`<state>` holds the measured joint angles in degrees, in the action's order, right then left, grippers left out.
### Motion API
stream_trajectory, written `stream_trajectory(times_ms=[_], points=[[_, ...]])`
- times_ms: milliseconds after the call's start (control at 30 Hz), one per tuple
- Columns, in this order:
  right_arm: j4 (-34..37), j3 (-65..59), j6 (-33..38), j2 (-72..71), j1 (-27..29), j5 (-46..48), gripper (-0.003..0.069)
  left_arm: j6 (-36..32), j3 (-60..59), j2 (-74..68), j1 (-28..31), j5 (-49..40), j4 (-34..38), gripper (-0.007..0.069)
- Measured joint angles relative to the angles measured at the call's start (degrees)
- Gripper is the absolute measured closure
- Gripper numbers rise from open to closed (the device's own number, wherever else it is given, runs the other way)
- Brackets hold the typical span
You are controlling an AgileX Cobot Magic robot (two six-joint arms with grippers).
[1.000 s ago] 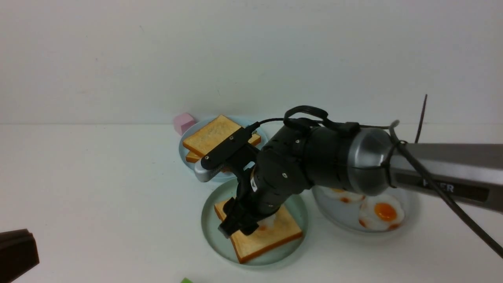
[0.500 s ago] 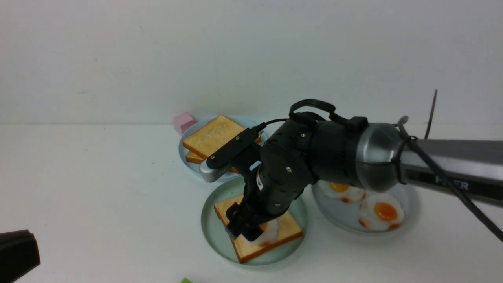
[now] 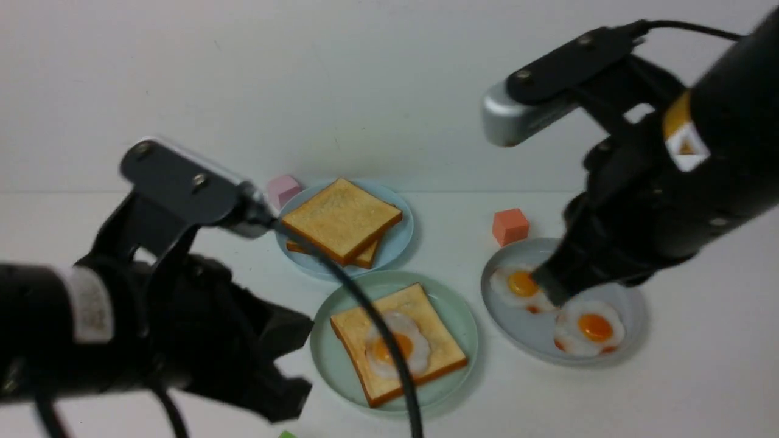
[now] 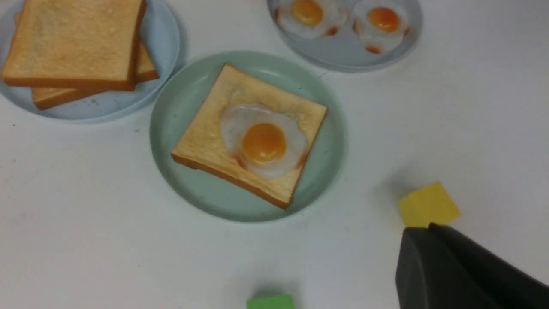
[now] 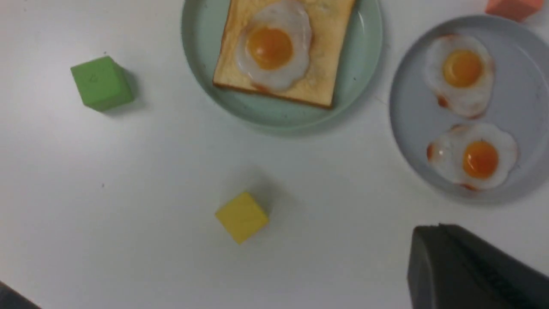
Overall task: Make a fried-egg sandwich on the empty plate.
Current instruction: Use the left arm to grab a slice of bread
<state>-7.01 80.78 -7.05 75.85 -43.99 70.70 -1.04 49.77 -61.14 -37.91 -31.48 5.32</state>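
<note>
The left claw (image 3: 283, 365) filled the lower left of the front view, dark and blurred; its jaws were pressed together and carried nothing. The right claw (image 3: 551, 293) hung at the right of the frame, jaws likewise together and empty, its tip over the grey plate (image 3: 526, 333) on which two eggs (image 3: 587, 328) lay.

Between the claws, at lower centre, sat the mint-green plate (image 3: 328, 362). One toast slice (image 3: 441, 347) lay flat on it, turned cornerwise, and a fried egg (image 4: 263, 143) rested on the toast, yolk up and uncovered.

Just above that plate in the frame, the light blue plate (image 3: 397, 243) held two stacked toast slices (image 3: 341, 218), the top one skewed over the lower. A pink cube (image 3: 284, 188) stood at that plate's upper-left edge, and an orange cube (image 3: 510, 226) stood just above the grey plate.

In the right wrist view a green cube (image 5: 101, 83) lay at upper left and a yellow cube (image 5: 242, 216) near the centre, both on the white table (image 3: 700, 377), apart from the plates.
</note>
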Motion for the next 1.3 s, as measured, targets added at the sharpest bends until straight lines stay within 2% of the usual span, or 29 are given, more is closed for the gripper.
stream_trajectory(times_ms=[100,233,333,400,567,700,900,1000,1300], points=[[0.06,-3.77,-1.96,-6.83,0.0,0.74,0.0669,-7.91,5.69,-8.39,7.51,-1.59,5.8,0.0638],[0.06,-8.43,-4.2,-15.04,0.0,1.38,0.0665,-23.09,15.52,-20.71,17.63,-6.52,20.89,0.0638],[0.06,-9.81,-5.07,-18.83,0.0,1.66,0.0662,-29.35,21.67,-27.98,20.05,-7.73,27.5,0.0638],[0.11,-10.13,-5.4,-20.64,0.0,1.71,0.0659,-31.17,25.79,-33.64,20.25,-7.93,29.22,0.0638],[0.23,-10.21,-6.0,-23.52,0.0,1.79,0.0657,-32.24,34.84,-44.35,18.91,-8.25,27.98,0.0624],[0.25,-10.21,-6.12,-24.74,0.0,1.88,0.0655,-31.78,41.54,-52.25,18.29,-6.86,24.38,0.0509],[0.29,-10.21,-6.17,-24.97,0.0,2.0,0.0652,-31.37,46.19,-60.23,18.29,0.59,17.52,0.0263],[0.24,-10.21,-6.17,-24.97,0.0,2.0,0.0652,-31.37,46.38,-62.21,18.29,3.69,17.18,0.0193],[0.24,-10.21,-6.17,-24.92,0.0,1.45,0.0652,-31.37,46.51,-65.9,18.29,7.73,16.99,0.0169]])
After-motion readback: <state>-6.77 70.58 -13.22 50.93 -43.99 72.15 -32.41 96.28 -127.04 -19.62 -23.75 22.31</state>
